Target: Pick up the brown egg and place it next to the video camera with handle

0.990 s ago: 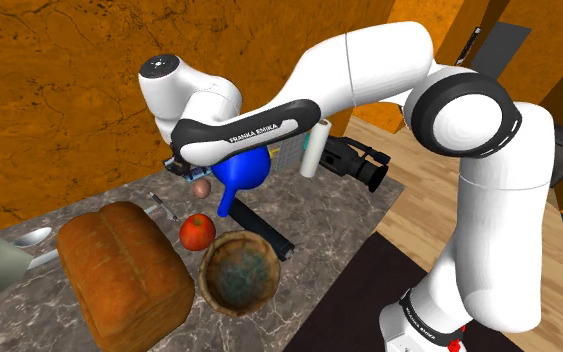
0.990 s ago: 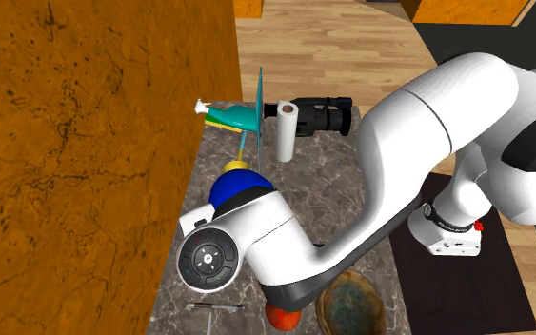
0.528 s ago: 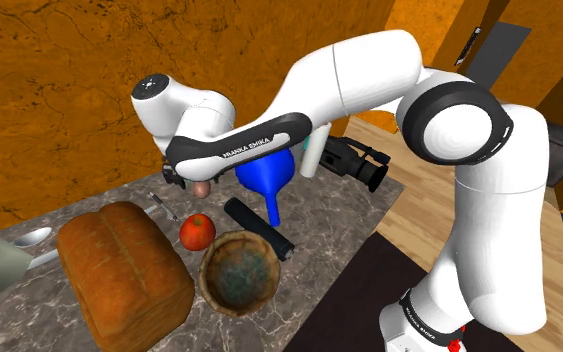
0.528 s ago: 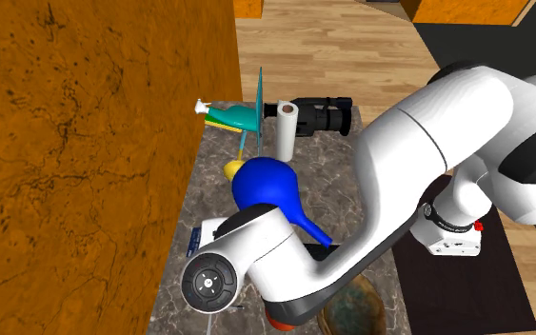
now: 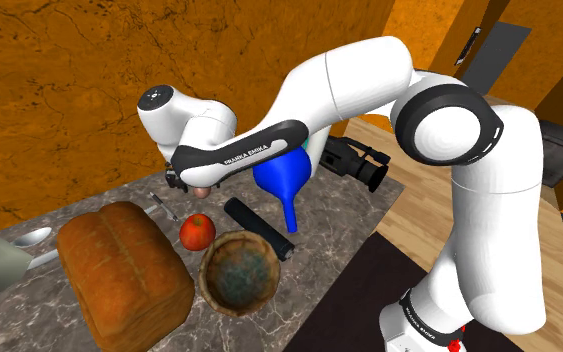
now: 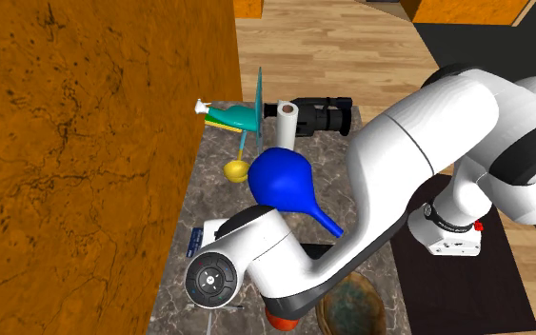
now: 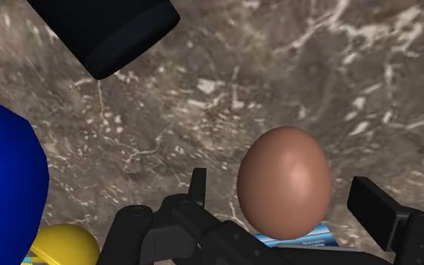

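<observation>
Black gripper (image 7: 285, 202) low over brown egg (image 7: 284, 181). Fingers (image 7: 374, 209) stood apart either side of egg, not touching it, nothing gripped. Egg lay on marble counter (image 7: 202, 98), well apart from video camera (image 5: 354, 163) at far end.

Risks, as I judged:
- smooth round shell could squirt out if jaws closed off-centre, then roll
- blue bulb (image 5: 282, 172) with spout sat right by forearm (image 5: 239, 155), between egg and camera; carry could shove it into white roll (image 6: 286, 131)

Brown bowl (image 5: 237, 270) held nothing.
</observation>
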### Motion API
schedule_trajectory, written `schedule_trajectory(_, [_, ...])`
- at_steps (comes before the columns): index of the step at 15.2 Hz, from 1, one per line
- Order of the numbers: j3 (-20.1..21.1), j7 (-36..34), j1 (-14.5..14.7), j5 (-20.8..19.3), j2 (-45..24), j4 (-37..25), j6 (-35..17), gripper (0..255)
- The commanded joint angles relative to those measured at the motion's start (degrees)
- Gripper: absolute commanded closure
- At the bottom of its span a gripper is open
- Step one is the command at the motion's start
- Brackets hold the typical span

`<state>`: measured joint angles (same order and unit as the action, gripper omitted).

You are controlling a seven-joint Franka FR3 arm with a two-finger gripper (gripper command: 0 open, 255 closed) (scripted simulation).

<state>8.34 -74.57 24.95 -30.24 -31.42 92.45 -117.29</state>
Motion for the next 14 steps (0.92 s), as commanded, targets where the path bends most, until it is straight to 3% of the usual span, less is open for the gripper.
schedule_trajectory(1, [0.0, 0.0, 0.0, 0.0, 0.0, 0.0, 0.0, 0])
schedule_trajectory(3, [0.0, 0.0, 0.0, 0.0, 0.0, 0.0, 0.0, 0])
schedule_trajectory(4, [0.0, 0.0, 0.0, 0.0, 0.0, 0.0, 0.0, 255])
schedule_trajectory(14, [0.1, 0.3, 0.0, 0.2, 0.4, -0.2, 0.5, 255])
